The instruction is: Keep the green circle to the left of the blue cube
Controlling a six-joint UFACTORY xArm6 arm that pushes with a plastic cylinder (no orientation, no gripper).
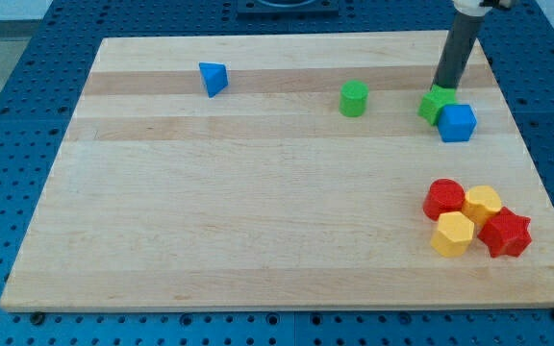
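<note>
Green circle (354, 98) sits in the upper middle of the wooden table (258, 221), well left of the blue cube (457, 122) at upper right. My tip (438, 88), a plain rod with nothing to open or close, touches a green block (435, 103) pressed against that cube's upper-left side. A blue triangle (214, 78) lies far upper left.

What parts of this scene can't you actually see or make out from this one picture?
- My tip: in the camera view its very end meets the green block beside the blue cube; actual contact cannot be told.
- That green block's shape: partly covered by the blue cube.
- The arm above the rod: cut off by the view's top edge.
- Red star and yellow blocks: overlapping, so their touching sides are hidden.
</note>
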